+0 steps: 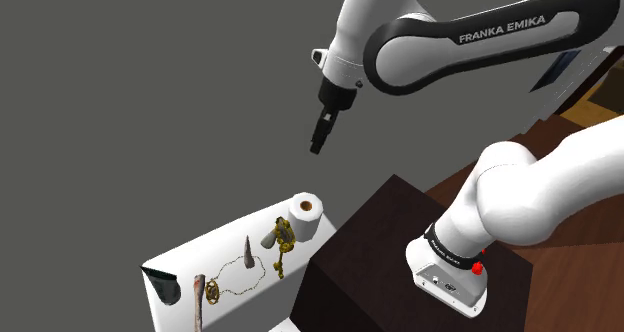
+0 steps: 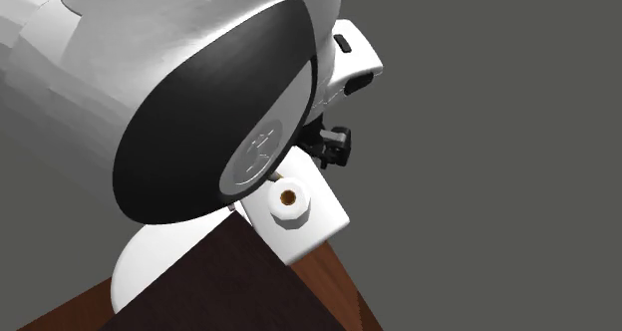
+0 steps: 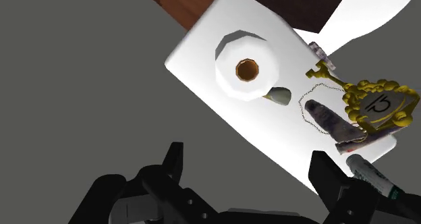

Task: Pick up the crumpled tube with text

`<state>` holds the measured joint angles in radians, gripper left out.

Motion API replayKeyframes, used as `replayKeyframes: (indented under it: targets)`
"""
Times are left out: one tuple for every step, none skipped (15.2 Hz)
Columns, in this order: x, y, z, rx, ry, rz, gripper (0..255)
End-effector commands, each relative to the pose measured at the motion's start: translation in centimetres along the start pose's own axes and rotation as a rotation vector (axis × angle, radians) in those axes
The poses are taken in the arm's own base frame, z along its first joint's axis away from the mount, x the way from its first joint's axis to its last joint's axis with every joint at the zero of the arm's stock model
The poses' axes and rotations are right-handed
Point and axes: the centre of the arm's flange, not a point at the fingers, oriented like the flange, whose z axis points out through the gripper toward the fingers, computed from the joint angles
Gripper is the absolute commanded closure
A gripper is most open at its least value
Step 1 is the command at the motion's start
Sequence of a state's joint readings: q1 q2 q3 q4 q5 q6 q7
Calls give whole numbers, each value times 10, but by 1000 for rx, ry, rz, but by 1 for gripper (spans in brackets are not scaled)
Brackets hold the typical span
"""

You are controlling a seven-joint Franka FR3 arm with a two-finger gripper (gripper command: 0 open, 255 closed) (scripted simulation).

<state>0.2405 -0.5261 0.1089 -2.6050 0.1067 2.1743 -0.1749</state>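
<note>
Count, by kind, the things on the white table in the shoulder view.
Paper roll: 1
Gold ornament: 1
Chain necklace: 1
Dark cone: 1
Small grey lump: 1
Crumpled tube: 1
Black object: 1
Total: 7

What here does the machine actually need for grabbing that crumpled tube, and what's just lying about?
For the job:
- the hand, open, well clear of everything
- the dark crumpled tube, tapering to a point; probably the one meant

Just lying about:
- paper roll
- gold pendant on a chain
- small grey piece
- white-and-green stick
- the white table itself
</note>
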Motion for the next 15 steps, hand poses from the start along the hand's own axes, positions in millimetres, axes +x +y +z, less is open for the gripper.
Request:
replayKeyframes:
  targets:
    - [9, -15, 18, 7, 14, -55, 0]
    - [13, -23, 26, 10, 19, -83, 0]
    - [18, -31, 35, 13, 24, -110, 0]
    - [22, -39, 43, 17, 30, -137, 0]
    - [26, -48, 52, 20, 35, -164, 0]
    - [29, -56, 60, 23, 41, -192, 0]
    - [33, -65, 69, 27, 46, -219, 0]
    - [36, -74, 77, 30, 52, -246, 0]
    - [39, -82, 85, 33, 57, -274, 0]
    - [42, -91, 94, 37, 63, -301, 0]
    - [45, -100, 102, 40, 68, -328, 0]
    - [47, -110, 110, 43, 74, -355, 0]
    - [49, -119, 118, 47, 79, -383, 0]
    - [52, -128, 126, 50, 84, -410, 0]
    - [53, -138, 134, 53, 90, -437, 0]
